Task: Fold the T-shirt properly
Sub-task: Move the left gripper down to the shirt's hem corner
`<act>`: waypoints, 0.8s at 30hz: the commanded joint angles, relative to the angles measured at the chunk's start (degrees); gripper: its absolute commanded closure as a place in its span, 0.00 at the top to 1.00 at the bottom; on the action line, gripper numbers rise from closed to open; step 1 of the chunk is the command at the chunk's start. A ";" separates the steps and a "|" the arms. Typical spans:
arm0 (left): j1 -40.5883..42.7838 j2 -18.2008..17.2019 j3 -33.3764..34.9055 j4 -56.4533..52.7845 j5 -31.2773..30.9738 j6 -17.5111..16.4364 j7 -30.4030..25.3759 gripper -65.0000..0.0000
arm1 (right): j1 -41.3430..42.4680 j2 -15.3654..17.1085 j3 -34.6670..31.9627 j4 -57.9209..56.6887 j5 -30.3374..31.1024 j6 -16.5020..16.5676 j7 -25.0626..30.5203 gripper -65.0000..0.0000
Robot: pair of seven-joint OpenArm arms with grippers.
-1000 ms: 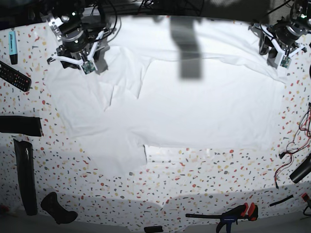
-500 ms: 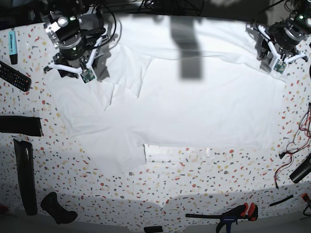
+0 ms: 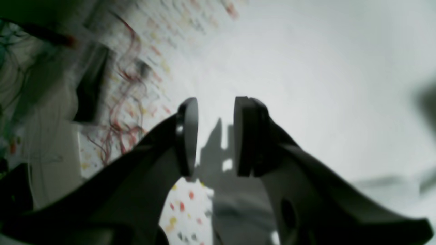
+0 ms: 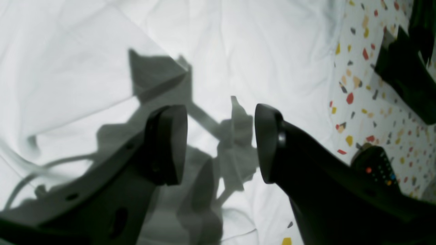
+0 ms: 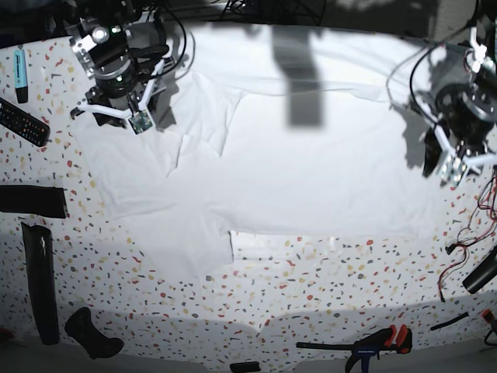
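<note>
Looking across your speckled table (image 5: 311,280), you see the T-shirt (image 5: 311,171) spread flat over its far half, one sleeve reaching toward the near left. Your right gripper (image 4: 220,143) hangs above the wrinkled cloth near the remote control (image 4: 376,166), jaws parted with nothing between them. Your left gripper (image 3: 215,136) hovers over the shirt's edge beside the red wires (image 3: 119,112), jaws apart by a narrower gap, also empty.
</note>
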State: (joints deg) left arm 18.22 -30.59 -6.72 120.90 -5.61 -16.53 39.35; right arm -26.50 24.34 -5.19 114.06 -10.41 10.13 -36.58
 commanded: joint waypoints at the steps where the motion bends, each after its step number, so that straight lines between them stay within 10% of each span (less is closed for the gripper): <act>1: -1.84 -0.87 -0.48 0.96 -0.04 0.74 -1.25 0.27 | 0.15 0.42 0.37 1.11 -0.57 -0.33 1.07 0.49; 15: -17.40 -0.87 -0.46 -10.49 -7.61 0.57 -4.57 0.43 | 0.15 0.37 0.37 1.11 -0.50 -0.33 -1.70 0.49; 24: -37.03 -0.87 -0.42 -44.06 -26.88 -11.21 0.63 0.43 | 0.15 0.35 0.35 1.11 0.55 -0.33 -2.51 0.49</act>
State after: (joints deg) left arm -17.58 -30.44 -6.76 75.59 -31.66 -27.97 41.04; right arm -26.57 24.36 -5.17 114.06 -9.43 10.11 -39.94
